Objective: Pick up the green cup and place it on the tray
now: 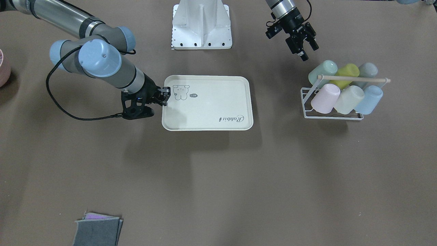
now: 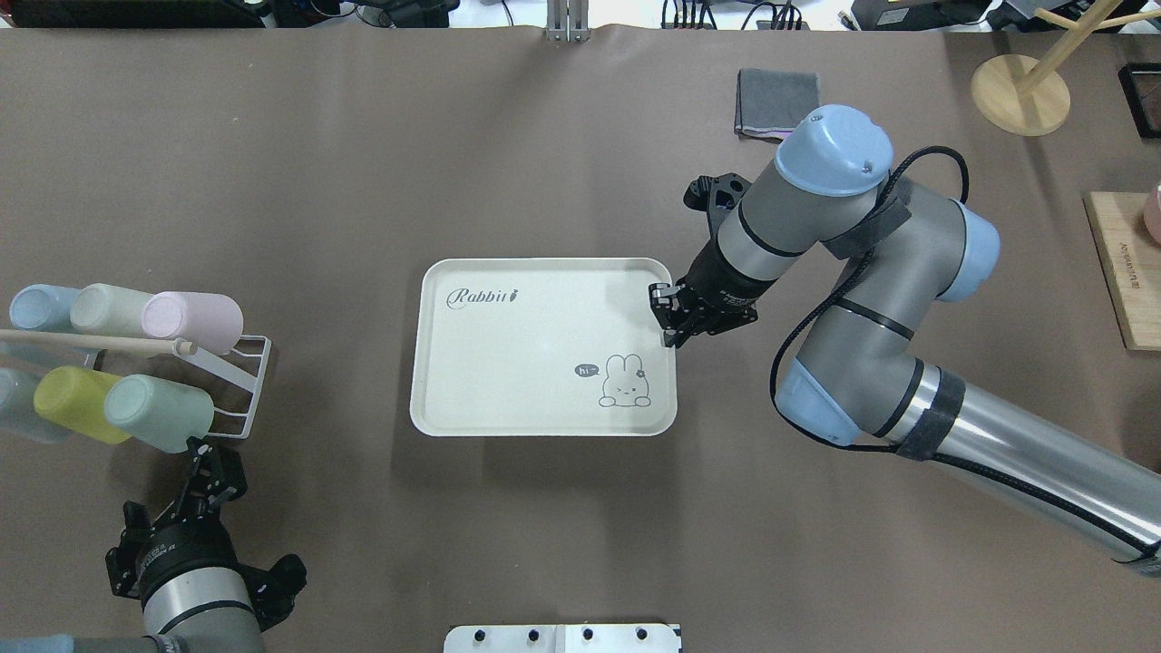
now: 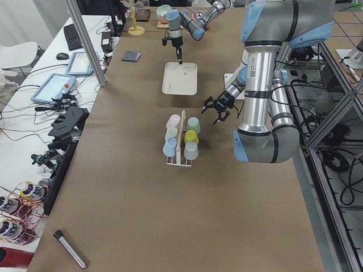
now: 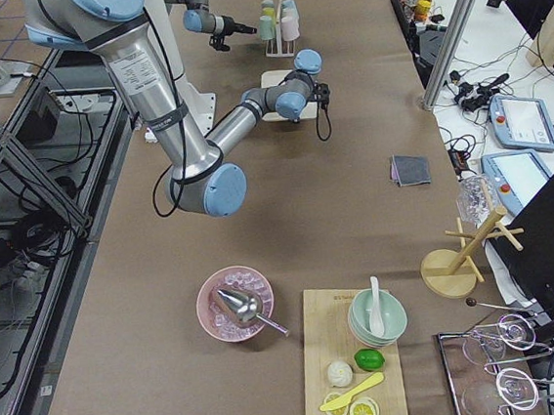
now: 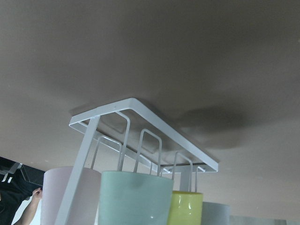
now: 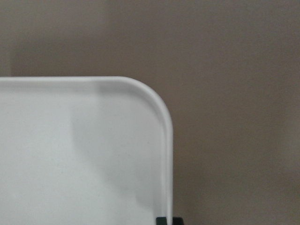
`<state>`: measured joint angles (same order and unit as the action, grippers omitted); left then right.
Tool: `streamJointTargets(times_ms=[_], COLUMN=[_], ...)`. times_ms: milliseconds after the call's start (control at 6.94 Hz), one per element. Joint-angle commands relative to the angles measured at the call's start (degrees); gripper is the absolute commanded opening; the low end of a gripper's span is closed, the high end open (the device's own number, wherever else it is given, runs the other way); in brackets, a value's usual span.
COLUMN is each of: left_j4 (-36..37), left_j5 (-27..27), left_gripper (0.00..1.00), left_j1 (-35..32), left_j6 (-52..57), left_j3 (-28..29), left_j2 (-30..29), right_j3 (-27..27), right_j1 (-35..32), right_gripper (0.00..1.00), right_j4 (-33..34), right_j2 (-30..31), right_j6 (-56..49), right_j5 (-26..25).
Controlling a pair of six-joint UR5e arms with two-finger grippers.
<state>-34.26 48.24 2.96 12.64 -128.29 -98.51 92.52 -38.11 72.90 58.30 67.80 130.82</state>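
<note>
- Six cups sit in a white wire rack, which stands well apart from the tray, off its script end.
- The green cup is the rack's corner cup nearest the tray, on the robot's side of the wooden rod. Its closed end is uppermost and its long axis is close to upright.
- The left gripper hangs just beside that cup, not touching it, fingers spread and empty.
- The right gripper stands over the tray's rim at the drawing end. Its jaws are almost shut.
</note>
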Motion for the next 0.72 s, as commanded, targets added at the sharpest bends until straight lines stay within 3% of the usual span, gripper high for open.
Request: streamJointTargets(times_ms=[0,577], left_j4=[0.1,-0.5], left_j5=[-2.8,-4.6], left_gripper=[0.93,0.95], left_j1=[-2.2,-3.3], left_j6=[1.7,3.2], left_j3=[2.8,4.2], left_j2=[0.2,1.3], right_j3=[-1.7,-3.5], right_j1=[4.2,5.9], right_gripper=[0.0,0.0], right_j4=[-0.2,-0.6], right_j2=[-2.8,-2.9], right_j6=[1.6,1.5], right_j5=[-3.7,-4.5])
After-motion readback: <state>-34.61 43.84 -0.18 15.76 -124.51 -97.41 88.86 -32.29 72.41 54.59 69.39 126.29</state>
